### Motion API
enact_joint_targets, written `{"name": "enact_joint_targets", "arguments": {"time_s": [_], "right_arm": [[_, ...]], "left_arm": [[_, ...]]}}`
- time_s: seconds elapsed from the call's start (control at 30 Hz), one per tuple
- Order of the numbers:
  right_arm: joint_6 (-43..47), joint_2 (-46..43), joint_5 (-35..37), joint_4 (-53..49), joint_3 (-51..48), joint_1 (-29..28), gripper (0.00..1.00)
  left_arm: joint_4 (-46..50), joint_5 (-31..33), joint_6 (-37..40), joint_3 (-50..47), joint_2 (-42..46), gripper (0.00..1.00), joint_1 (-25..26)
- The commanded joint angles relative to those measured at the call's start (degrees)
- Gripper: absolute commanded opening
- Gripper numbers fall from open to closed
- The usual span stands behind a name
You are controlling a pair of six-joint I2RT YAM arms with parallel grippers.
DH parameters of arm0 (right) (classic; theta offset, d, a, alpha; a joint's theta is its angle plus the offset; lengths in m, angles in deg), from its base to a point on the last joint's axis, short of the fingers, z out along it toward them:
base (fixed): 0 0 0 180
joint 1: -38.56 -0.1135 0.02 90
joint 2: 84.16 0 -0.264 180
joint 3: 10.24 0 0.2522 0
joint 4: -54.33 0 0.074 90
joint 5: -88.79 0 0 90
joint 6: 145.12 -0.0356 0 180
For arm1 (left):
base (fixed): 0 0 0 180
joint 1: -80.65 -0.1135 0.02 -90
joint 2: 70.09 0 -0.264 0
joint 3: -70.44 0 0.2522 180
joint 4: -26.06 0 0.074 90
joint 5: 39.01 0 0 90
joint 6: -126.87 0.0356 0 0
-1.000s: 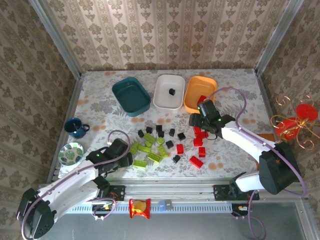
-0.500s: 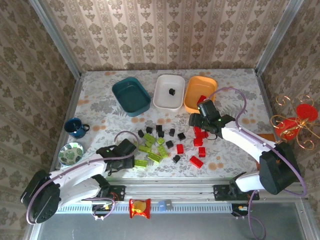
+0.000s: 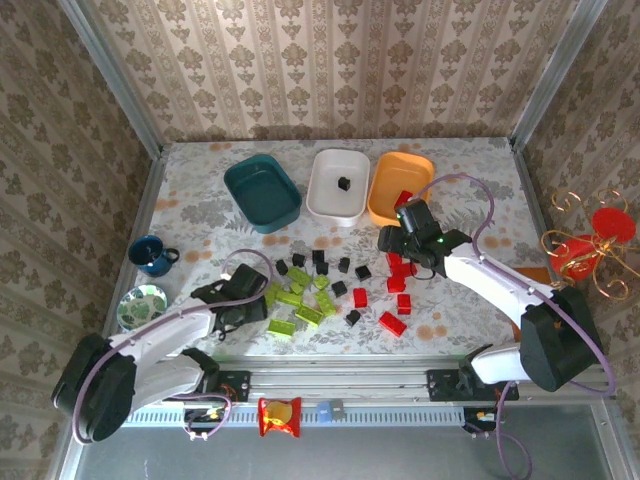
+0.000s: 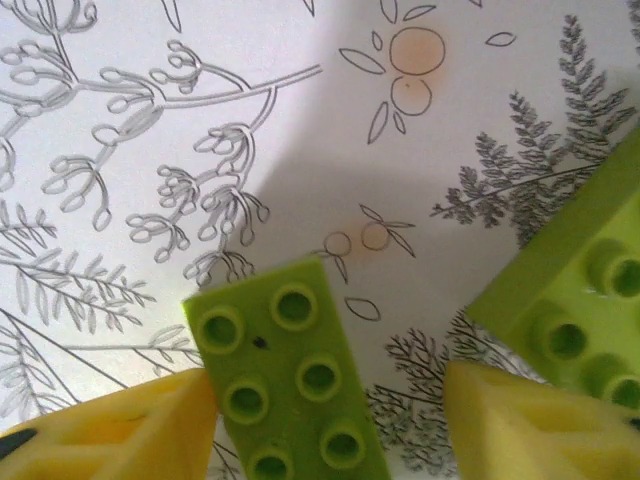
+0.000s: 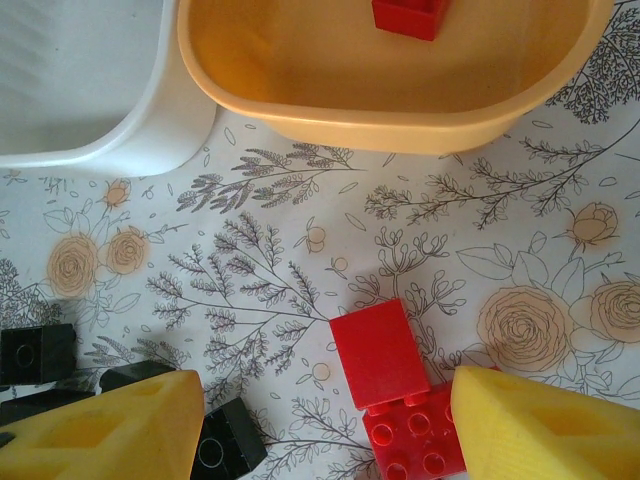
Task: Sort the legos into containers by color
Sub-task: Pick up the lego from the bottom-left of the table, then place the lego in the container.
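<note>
left end effector [image 4: 330, 385] apart | we see green lego [image 4: 285, 375] between its fingers [image 4: 110, 435], just beside one | long side runs along the fingers

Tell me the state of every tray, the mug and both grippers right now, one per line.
Teal tray: empty.
White tray: holds one black brick.
Orange tray: holds a red brick.
Mug: upright.
Left gripper: open, green brick between its fingers.
Right gripper: open, over red bricks lying on the table.
</note>
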Motion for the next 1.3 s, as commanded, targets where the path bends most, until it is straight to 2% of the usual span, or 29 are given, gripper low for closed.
{"name": "enact_joint_targets", "arguments": {"time_s": [0.0, 0.13, 0.23, 0.3, 0.47, 0.6, 0.67, 0.77, 0.87, 0.97, 1.0, 1.13, 1.27], "right_arm": [[0.11, -1.48, 1.32, -1.06, -0.94, -0.34, 0.68], [0.11, -1.48, 1.46, -0.93, -1.11, -0.34, 0.68], [-0.07, -1.26, 1.43, -0.68, -1.19, -0.34, 0.68], [-0.16, -1.12, 1.32, -0.62, -1.19, -0.34, 0.68], [-0.24, -1.39, 1.15, -0.63, -1.11, -0.35, 0.68], [-0.33, -1.92, 1.14, -0.81, -1.19, -0.36, 0.68], [-0.50, -2.35, 1.15, -0.71, -1.28, -0.34, 0.68], [-0.77, -2.34, 1.16, -0.38, -1.21, -0.35, 0.68], [-1.03, -1.55, 1.03, -0.51, -0.63, -0.34, 0.68], [-1.21, -0.79, 0.98, -0.92, -0.23, -0.39, 0.68], [-1.21, -0.70, 0.97, -1.05, -0.23, -0.46, 0.68], [-1.30, -1.06, 1.15, -1.58, -0.96, -0.43, 0.68], [-1.29, -2.11, 0.99, -1.91, -1.38, -0.43, 0.68]], "left_arm": [[-4.04, -2.29, 1.63, 1.57, -2.11, 0.54, 0.11], [-5.30, -3.14, 1.48, 1.27, -3.80, 0.52, 1.44], [-5.09, -2.53, 1.13, 1.43, -5.04, 0.41, 2.61], [-5.02, -2.19, 0.91, 1.28, -4.90, 0.38, 2.71], [-2.48, -0.89, 1.49, 2.54, -1.81, 0.32, 2.76], [2.32, 2.12, 4.15, 7.29, 3.82, 0.30, 2.55], [2.62, 3.54, 6.04, 10.26, 6.25, 0.30, 1.42], [-2.83, 1.81, 8.10, 14.26, 5.37, 0.31, -3.54], [-11.66, 0.44, 9.44, 20.17, -1.69, 0.31, -8.05], [-16.21, -0.27, 11.15, 30.23, -13.99, 0.30, -10.85], [-17.11, -1.30, 11.39, 34.08, -18.64, 0.29, -13.15], [-15.35, -1.89, 12.46, 49.29, -35.10, 0.27, -15.97], [-11.63, -1.20, 13.13, 61.20, -46.54, 0.26, -18.03]]}}
